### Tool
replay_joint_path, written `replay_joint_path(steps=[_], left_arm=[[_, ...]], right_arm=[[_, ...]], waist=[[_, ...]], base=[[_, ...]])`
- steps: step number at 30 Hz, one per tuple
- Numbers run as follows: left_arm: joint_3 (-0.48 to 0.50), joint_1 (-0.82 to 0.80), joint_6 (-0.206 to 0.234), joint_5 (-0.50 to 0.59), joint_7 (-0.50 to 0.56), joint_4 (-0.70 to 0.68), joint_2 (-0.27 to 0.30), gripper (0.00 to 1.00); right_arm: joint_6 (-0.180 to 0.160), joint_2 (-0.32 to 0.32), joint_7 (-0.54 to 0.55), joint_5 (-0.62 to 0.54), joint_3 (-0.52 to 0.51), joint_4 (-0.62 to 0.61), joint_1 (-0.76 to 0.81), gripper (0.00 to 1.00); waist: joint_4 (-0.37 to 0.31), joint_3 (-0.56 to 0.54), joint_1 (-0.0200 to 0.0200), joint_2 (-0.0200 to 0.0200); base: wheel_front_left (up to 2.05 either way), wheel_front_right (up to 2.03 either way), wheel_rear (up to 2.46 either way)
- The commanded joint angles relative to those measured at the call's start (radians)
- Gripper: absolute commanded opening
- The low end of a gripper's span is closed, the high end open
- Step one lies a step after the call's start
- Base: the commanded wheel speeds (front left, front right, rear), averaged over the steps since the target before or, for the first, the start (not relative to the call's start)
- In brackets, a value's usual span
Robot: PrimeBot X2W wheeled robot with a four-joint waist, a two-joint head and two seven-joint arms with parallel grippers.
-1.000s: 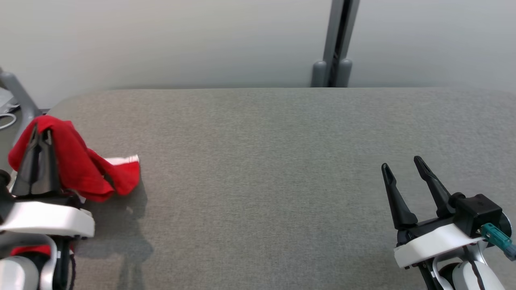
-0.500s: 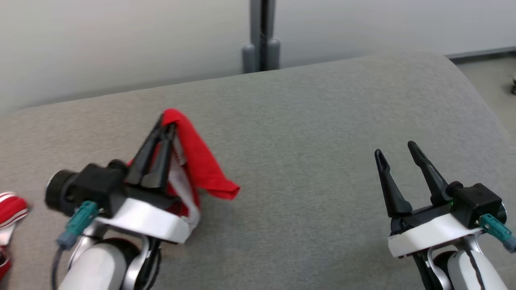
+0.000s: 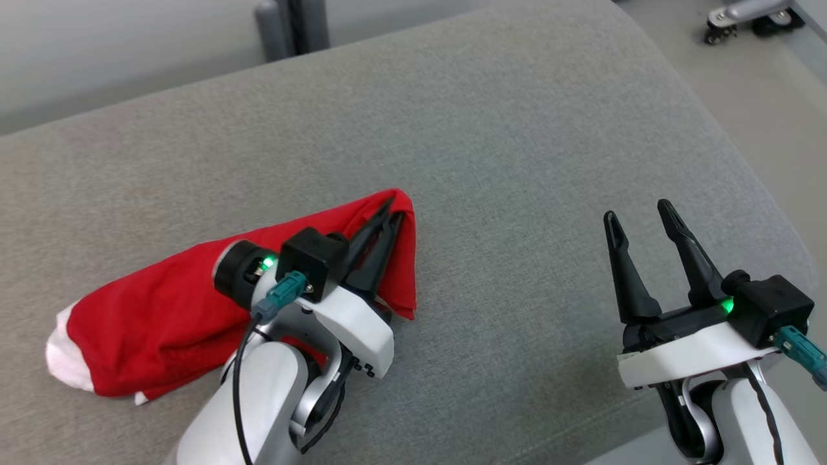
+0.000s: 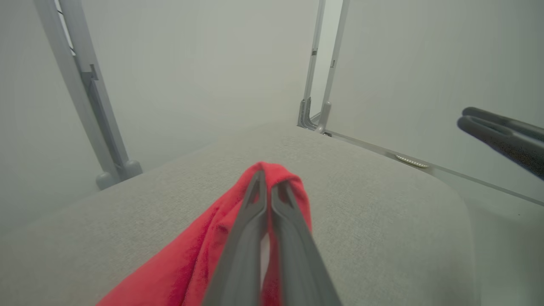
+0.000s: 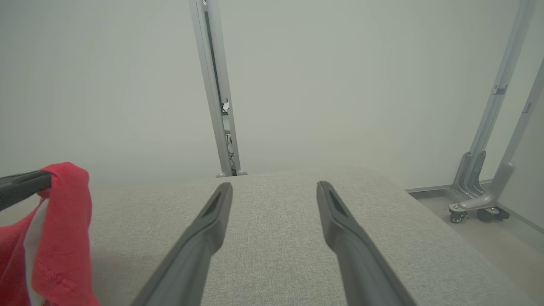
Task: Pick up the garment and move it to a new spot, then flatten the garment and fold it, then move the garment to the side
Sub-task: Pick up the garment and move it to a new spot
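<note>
The red garment (image 3: 148,323), white at its far left end, lies stretched over the left part of the grey fabric surface (image 3: 517,129), with its right edge drawn up into a peak. The left hand (image 3: 394,210) is clamped on that peak, fingers pressed together and red cloth folded over their tips. The right hand (image 3: 636,211) hovers well apart to the right, near the surface's rounded corner, fingers spread and holding nothing. Behind the surface a grey post (image 3: 294,29) stands against the pale wall (image 3: 97,51).
</note>
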Motion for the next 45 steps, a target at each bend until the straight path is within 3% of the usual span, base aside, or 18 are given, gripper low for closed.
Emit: replay_joint_path(steps=[1,4,5,6,7,8,14,24,35,45], left_arm=[[-0.005,-0.022,-0.010,-0.005,-0.014,0.037,-0.002,0.00],[-0.021,-0.037,-0.034,-0.016,-0.039,0.127,-0.022,0.00],[-0.028,-0.049,-0.045,-0.022,-0.058,0.176,-0.033,0.07],[-0.031,-0.052,-0.050,-0.020,-0.065,0.197,-0.035,0.46],[-0.032,-0.056,-0.051,-0.023,-0.073,0.213,-0.038,0.95],[-0.034,-0.060,-0.054,-0.025,-0.080,0.229,-0.042,1.00],[-0.031,-0.061,-0.055,-0.035,-0.149,0.270,-0.051,1.00],[0.084,0.018,0.034,-0.073,-0.249,0.230,-0.006,1.00],[0.287,0.198,0.146,-0.138,-0.286,0.110,0.106,1.00],[0.367,0.357,0.194,-0.168,-0.283,0.011,0.150,1.00]], right_arm=[[0.000,0.001,-0.011,0.007,0.001,0.007,-0.012,1.00],[0.000,0.005,-0.024,0.012,0.004,0.025,-0.024,1.00],[0.000,0.008,-0.031,0.013,0.004,0.035,-0.027,1.00],[0.000,0.009,-0.035,0.014,0.003,0.039,-0.029,1.00],[0.000,0.009,-0.038,0.014,0.002,0.045,-0.031,1.00],[0.000,0.010,-0.040,0.013,-0.001,0.050,-0.031,1.00],[0.000,0.012,-0.047,-0.003,-0.021,0.077,-0.029,1.00],[0.000,-0.004,-0.034,-0.027,-0.037,0.082,-0.001,1.00],[0.000,-0.019,0.004,-0.046,-0.055,0.056,0.053,1.00],[0.000,-0.024,0.032,-0.054,-0.063,0.040,0.111,1.00]], waist=[[-0.037,0.039,0.0000,-0.0001],[-0.049,0.054,0.0000,-0.0001],[-0.051,0.059,0.0000,-0.0001],[-0.051,0.061,0.0000,-0.0001],[-0.049,0.061,0.0000,-0.0001],[-0.047,0.060,0.0000,-0.0001],[-0.007,0.028,0.0000,-0.0001],[0.090,-0.051,0.0000,-0.0001],[0.210,-0.127,0.0000,-0.0001],[0.270,-0.198,0.0000,-0.0001]], base=[[0.00,0.00,0.00],[0.00,0.00,0.00],[0.00,0.00,0.00],[0.00,0.00,0.00],[0.00,0.00,0.00],[0.00,0.00,0.00],[0.00,0.00,0.00],[0.00,0.00,0.00],[0.00,0.00,0.00],[0.00,0.00,0.00]])
